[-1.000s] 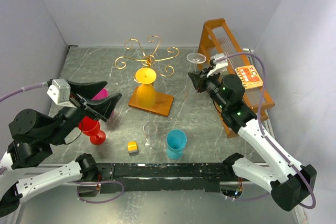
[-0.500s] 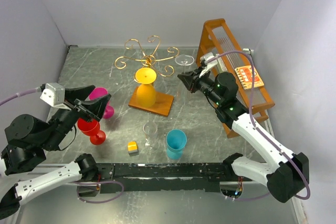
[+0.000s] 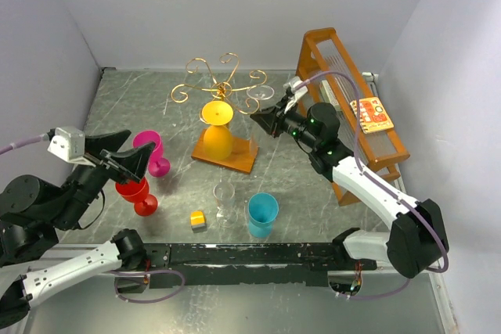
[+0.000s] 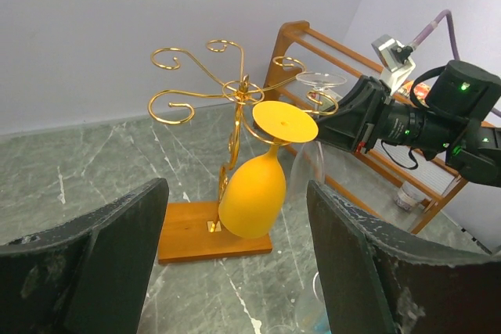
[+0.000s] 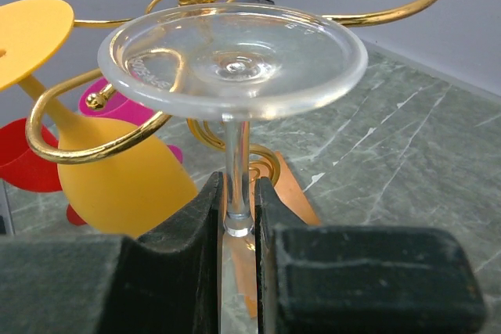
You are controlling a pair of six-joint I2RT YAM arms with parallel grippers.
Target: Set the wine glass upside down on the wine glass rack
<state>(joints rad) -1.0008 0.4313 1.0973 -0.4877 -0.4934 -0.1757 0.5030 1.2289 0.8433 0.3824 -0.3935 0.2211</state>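
Tabletop (image 3: pixel 133 107) of grey marble, white walls (image 3: pixel 235 5); right tool (image 3: pixel 261 120) tight on stem of wine glass (image 5: pixel 235 56), left tool (image 3: pixel 139 145) apart.

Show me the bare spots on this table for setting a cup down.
Bare marble lies back left, between the wall and the wine glass rack, and near right, between the teal cup and the slatted wooden frame. Crowded: near left, around the red glass, pink glass and yellow block.
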